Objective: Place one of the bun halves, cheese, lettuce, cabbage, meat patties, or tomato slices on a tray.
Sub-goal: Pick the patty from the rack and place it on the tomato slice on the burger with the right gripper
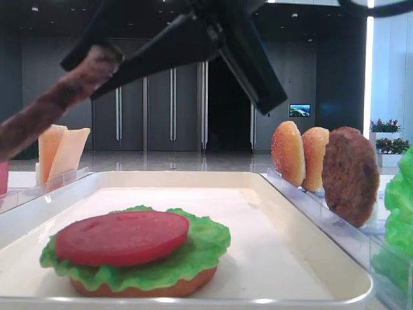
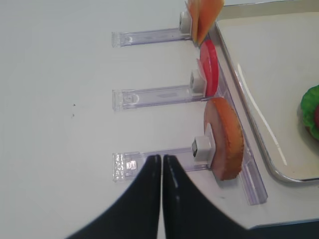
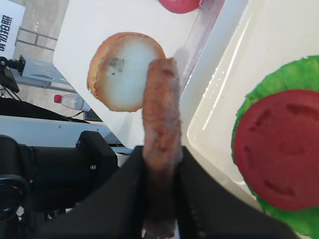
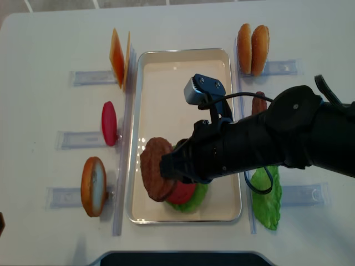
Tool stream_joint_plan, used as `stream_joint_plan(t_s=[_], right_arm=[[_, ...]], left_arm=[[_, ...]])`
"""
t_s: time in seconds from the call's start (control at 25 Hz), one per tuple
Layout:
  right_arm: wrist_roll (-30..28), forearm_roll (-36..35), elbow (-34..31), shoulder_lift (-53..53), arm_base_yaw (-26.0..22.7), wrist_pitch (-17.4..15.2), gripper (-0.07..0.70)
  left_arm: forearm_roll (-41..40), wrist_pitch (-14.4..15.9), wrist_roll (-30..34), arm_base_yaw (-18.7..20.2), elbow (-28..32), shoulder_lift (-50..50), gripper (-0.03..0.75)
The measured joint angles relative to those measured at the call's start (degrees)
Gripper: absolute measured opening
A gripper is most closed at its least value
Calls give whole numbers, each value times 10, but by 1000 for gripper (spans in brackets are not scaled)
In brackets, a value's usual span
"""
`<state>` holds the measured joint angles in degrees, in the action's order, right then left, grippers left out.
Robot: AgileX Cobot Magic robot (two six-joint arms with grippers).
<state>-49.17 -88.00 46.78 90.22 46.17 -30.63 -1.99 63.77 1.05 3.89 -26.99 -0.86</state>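
My right gripper (image 3: 162,155) is shut on a brown meat patty (image 3: 161,107), held on edge. In the top view this patty (image 4: 156,176) hangs over the white tray's (image 4: 166,72) near left part, beside the stack of bun base (image 1: 142,288), green lettuce (image 1: 197,253) and red tomato slice (image 1: 122,236). The stack's tomato slice (image 3: 280,149) lies to the right of the held patty in the right wrist view. My left gripper (image 2: 162,160) is shut and empty, above the table beside a racked bun half (image 2: 227,137).
Clear racks flank the tray. On the left stand cheese slices (image 4: 117,55), a tomato slice (image 4: 108,123) and a bun half (image 4: 93,185). On the right are two bun halves (image 4: 252,41), another patty (image 1: 350,174) and a lettuce leaf (image 4: 269,202).
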Motion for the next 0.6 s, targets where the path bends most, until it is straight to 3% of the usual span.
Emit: stream_joint_plan(t_s=[0.24, 0.6], right_arm=[[-67, -55, 0, 49, -31, -43, 142], [-85, -61, 0, 82, -72, -89, 142]], left_arm=[[0, 0, 0, 0, 0, 0, -1], [0, 0, 0, 0, 0, 0, -1]])
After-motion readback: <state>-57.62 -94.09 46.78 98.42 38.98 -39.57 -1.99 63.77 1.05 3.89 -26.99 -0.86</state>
